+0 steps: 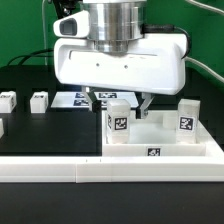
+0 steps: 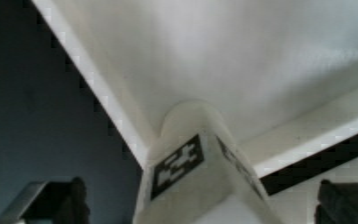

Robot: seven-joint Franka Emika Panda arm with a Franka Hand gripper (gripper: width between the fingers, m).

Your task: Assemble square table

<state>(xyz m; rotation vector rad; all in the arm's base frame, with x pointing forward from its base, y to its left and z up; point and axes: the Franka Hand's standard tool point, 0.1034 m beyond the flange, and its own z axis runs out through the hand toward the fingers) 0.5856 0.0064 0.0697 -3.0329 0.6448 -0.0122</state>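
While holding claw (image 1: 120, 105) released astride leg (image 1: 116, 126) on top (image 1: 192, 152), grips nothing; likely light, rigid, slick; best pinched across flat sides.

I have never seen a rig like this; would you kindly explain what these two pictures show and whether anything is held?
The big white block is the end of a robot arm. Its two-finger gripper hangs open, holding nothing. One picture comes from a camera off the arm, the other from a camera on the wrist, looking down between the fingers. On the dark surface lies a large white plastic square table top. A short white tagged block leg stands on it between the fingers, and a second leg stands toward the exterior view's right. A loose leg lies toward the exterior view's left, among others.
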